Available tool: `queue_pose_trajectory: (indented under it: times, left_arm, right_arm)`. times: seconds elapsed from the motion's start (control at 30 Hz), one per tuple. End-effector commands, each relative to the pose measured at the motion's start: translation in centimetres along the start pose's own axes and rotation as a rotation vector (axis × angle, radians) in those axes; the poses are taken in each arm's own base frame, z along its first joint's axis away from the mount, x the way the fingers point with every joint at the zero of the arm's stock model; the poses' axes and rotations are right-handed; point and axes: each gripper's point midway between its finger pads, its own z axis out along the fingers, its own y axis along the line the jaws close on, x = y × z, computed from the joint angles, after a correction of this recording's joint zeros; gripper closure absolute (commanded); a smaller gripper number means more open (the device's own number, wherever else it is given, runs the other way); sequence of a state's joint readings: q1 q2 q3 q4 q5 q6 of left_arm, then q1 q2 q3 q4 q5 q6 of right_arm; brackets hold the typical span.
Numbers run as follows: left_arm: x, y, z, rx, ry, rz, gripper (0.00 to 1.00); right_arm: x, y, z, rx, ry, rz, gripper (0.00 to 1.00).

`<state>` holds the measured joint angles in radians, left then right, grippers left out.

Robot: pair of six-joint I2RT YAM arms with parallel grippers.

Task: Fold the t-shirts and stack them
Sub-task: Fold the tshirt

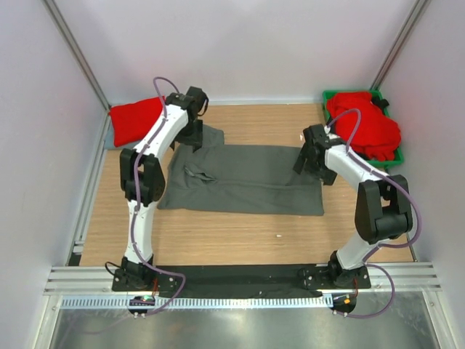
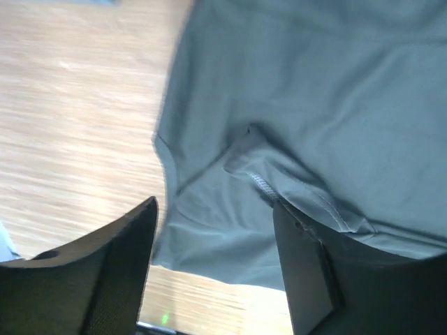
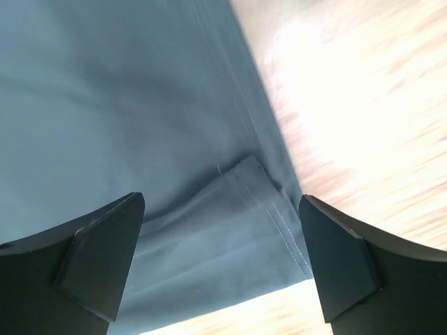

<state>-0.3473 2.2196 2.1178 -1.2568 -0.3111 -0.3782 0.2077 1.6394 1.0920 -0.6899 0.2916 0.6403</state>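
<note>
A dark charcoal grey t-shirt (image 1: 247, 178) lies spread on the wooden table. My left gripper (image 1: 192, 138) is open above its far left part, over a sleeve and hem (image 2: 230, 230). My right gripper (image 1: 309, 158) is open above its right edge, where a folded hem with stitching (image 3: 258, 209) lies between the fingers. Neither gripper holds cloth. A folded red t-shirt (image 1: 134, 120) lies at the far left. Several red t-shirts (image 1: 367, 127) are piled in the green bin at the far right.
The green plastic bin (image 1: 330, 97) stands at the far right corner. A pale blue-grey cloth edge (image 1: 108, 134) shows under the red shirt at the left. White walls enclose the table. Bare wood (image 1: 240, 236) lies in front of the grey shirt.
</note>
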Motion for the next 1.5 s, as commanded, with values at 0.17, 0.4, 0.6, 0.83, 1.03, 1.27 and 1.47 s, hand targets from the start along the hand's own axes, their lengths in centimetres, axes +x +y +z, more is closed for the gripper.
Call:
queue_pose_trajectory:
  times: [0.17,0.4,0.6,0.83,1.03,1.27,1.47]
  left_arm:
    - [0.6,4.6,-9.9,0.008,-0.166,-0.106,0.19]
    - [11.1,2.7,-7.7,0.238,-0.13,-0.283,0.19]
    - [15.7,2.7,-5.2,0.278,-0.146,-0.459,0.16]
    - [17.1,4.2,-2.3,0.196,-0.184,-0.585,0.11]
    - [17.3,5.1,-0.3,0.133,-0.223,-0.648,0.11]
    - [17.6,6.0,1.7,0.089,-0.255,-0.72,0.12]
    - [17.7,5.7,3.1,0.078,-0.252,-0.732,0.16]
  right_arm:
    - [-6.6,-0.8,-8.9,-0.068,-0.219,0.051,0.0]
    - [2.0,-0.9,-7.5,-0.272,-0.068,0.075,0.0]
    - [6.0,-1.3,-5.4,-0.327,-0.001,0.088,0.0]
    - [6.7,-3.0,-3.6,-0.329,0.028,0.153,0.0]
    - [7.2,-4.2,-2.0,-0.314,0.065,0.189,0.01]
    - [7.0,-5.7,-1.0,-0.279,0.058,0.257,0.11]
    - [7.1,-5.4,-0.3,-0.29,0.062,0.3,0.33]
